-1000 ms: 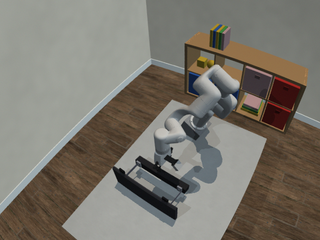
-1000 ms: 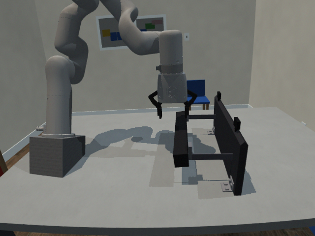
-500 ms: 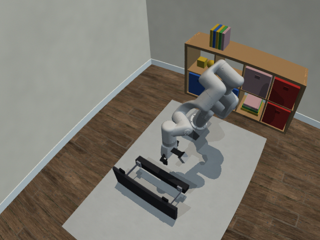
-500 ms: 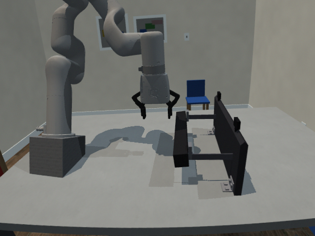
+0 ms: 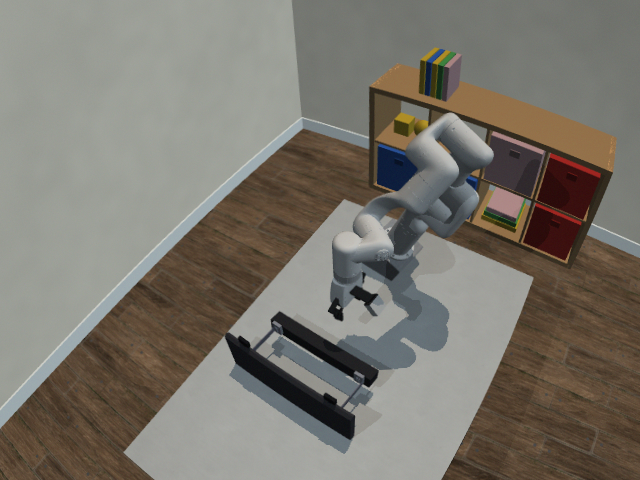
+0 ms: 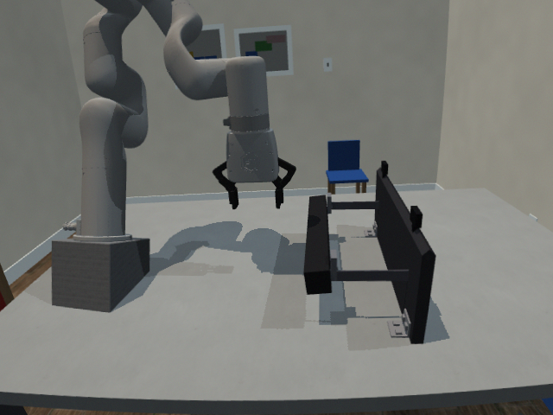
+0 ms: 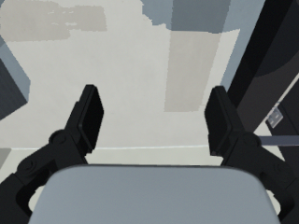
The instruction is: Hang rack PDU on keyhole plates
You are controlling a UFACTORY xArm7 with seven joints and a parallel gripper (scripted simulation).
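The rack PDU is a long black bar. It stands off the table against two small grey plates at the ends of two horizontal rods. The rods come from an upright black back panel. The PDU looks level in the exterior view. My gripper is open and empty. It hangs above the table on the robot's side of the PDU, clear of it. In the wrist view the fingers frame bare table, and the PDU lies at the right edge.
The arm's grey base block stands at the table's left. Two small grey brackets sit at the foot of the back panel. A wooden shelf with bins stands behind the robot, and a blue chair by the far wall.
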